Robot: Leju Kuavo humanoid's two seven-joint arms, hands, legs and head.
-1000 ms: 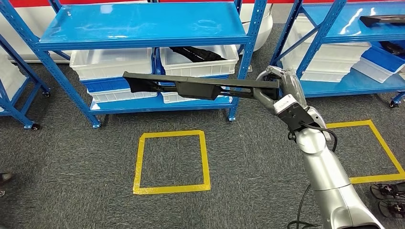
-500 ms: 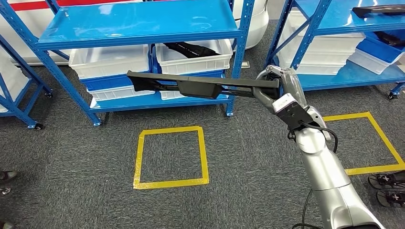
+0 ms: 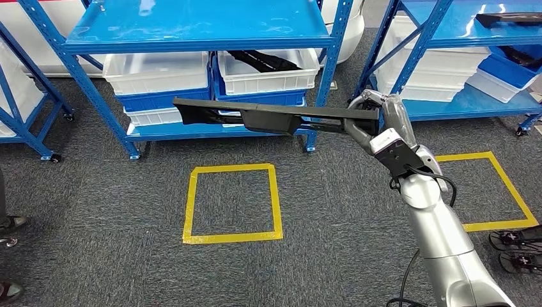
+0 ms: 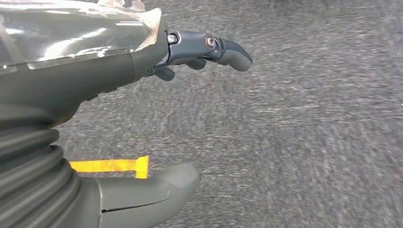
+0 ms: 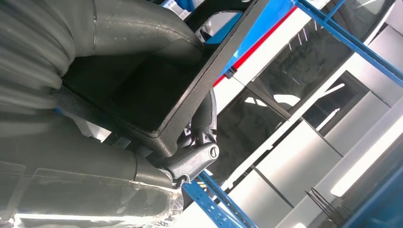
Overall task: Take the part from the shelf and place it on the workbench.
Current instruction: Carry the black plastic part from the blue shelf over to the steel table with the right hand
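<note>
Camera shifted; part (image 3: 268, 116) in right hand (image 3: 377, 115)

Close view from behind the right robot hand (image 5: 142, 156), whose grey ribbed cover and thick thumb wrap a long black part (image 5: 190, 90). The part's open, hollow end faces the camera, and dark fingers (image 5: 199, 156) curl around its edge. Behind it run blue shelf beams (image 5: 342, 33), a red stripe (image 5: 256, 52) and pale panels.
</note>
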